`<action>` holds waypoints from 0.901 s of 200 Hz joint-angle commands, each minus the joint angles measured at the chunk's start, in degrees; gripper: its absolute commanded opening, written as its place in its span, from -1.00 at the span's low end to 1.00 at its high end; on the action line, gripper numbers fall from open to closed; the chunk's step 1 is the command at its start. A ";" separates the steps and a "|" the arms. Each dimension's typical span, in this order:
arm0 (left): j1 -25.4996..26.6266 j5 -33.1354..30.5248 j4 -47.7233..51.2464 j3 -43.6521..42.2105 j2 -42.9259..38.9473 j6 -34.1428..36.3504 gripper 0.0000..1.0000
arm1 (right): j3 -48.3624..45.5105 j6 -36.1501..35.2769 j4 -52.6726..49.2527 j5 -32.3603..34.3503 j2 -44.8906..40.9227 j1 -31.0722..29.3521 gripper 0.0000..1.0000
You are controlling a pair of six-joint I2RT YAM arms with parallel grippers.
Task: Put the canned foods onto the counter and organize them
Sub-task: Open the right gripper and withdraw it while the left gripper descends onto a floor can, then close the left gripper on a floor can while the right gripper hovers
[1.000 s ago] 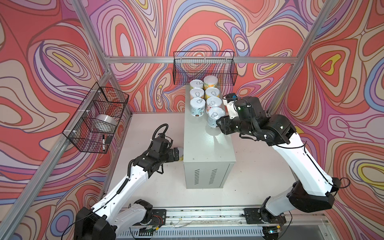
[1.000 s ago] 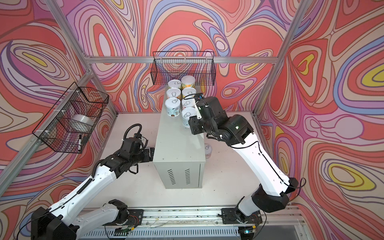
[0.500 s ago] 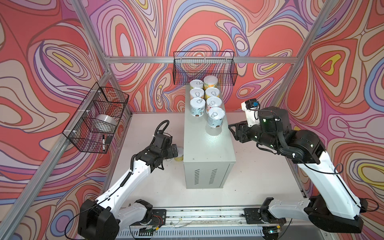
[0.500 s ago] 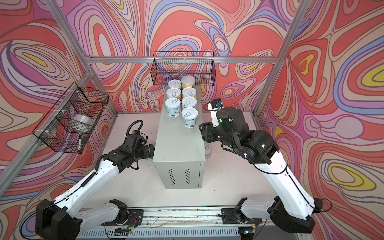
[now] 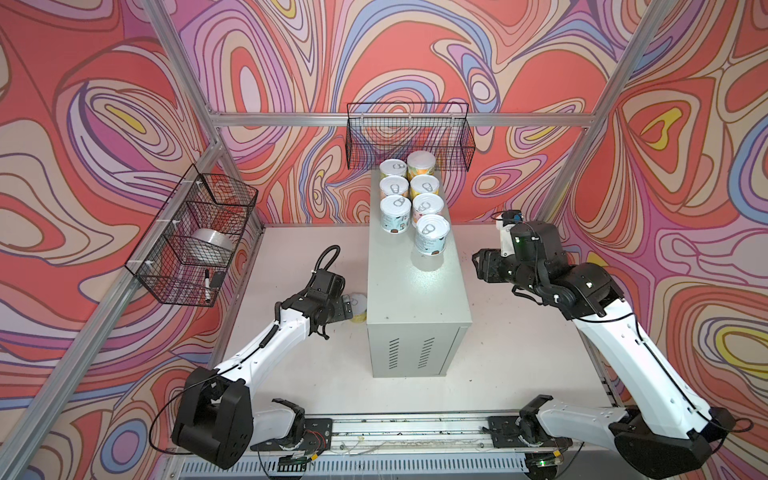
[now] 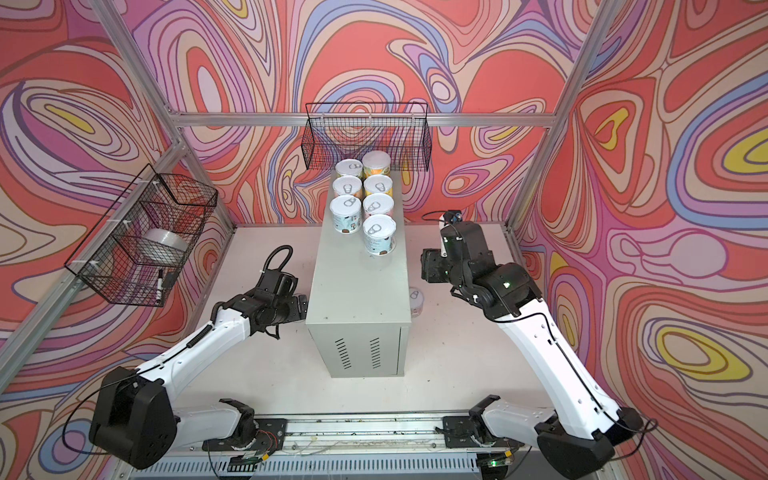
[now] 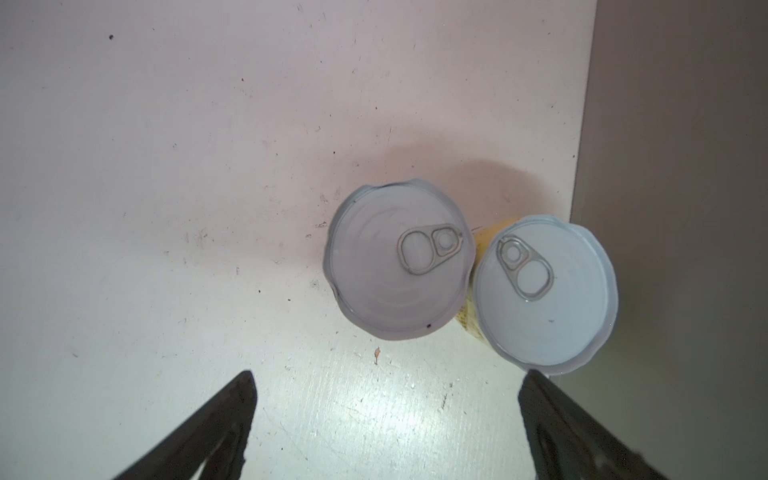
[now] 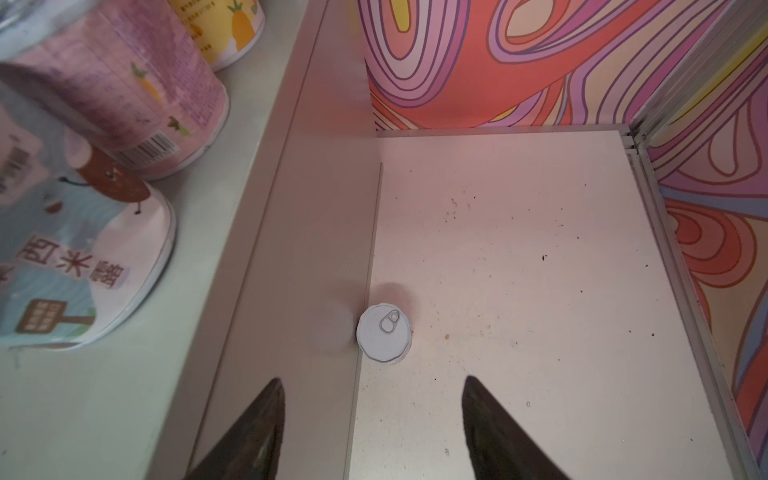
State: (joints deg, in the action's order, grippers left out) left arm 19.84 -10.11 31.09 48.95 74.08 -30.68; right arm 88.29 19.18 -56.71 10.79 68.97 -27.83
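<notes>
In both top views 7 cans (image 5: 433,239) stand in 2 rows at the grey bench's (image 5: 415,299) far end. The left end effector (image 5: 349,307) hangs low at its left, the right end effector (image 5: 478,264) at its right, both empty.

In the left wrist view the jaws gape wide above 2 on the white floor (image 7: 166,166): a pale-lidded can (image 7: 399,266) and, just beside it, a yellow can (image 7: 544,291). Centre on 1, descend straight, spare its neighbour.

In the right wrist view the jaws stand apart above a lone can (image 8: 383,332).
</notes>
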 commanded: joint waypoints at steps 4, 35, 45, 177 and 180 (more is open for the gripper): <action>-1.02 0.71 -0.59 -0.70 1.95 -1.03 0.96 | -2.26 1.45 3.80 -5.78 -0.94 2.53 0.38; -1.83 1.69 -2.86 -1.67 3.66 -1.36 0.95 | -5.40 1.87 5.94 -10.44 -0.55 6.91 0.38; -1.97 1.77 -3.51 -1.76 4.32 -1.38 0.94 | -6.38 1.91 6.85 -11.37 -0.57 7.80 0.38; -6.03 -0.61 -9.02 0.92 13.15 -2.46 0.87 | -10.00 1.11 9.34 -10.96 -0.77 10.17 0.38; -6.10 -0.54 -9.18 1.08 13.37 -2.45 0.87 | -10.06 1.12 9.48 -10.88 -0.77 10.17 0.38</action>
State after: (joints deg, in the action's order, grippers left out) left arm 14.94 -9.02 23.92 47.88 86.13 -31.81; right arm 79.15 20.58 -48.40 -0.43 68.99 -17.96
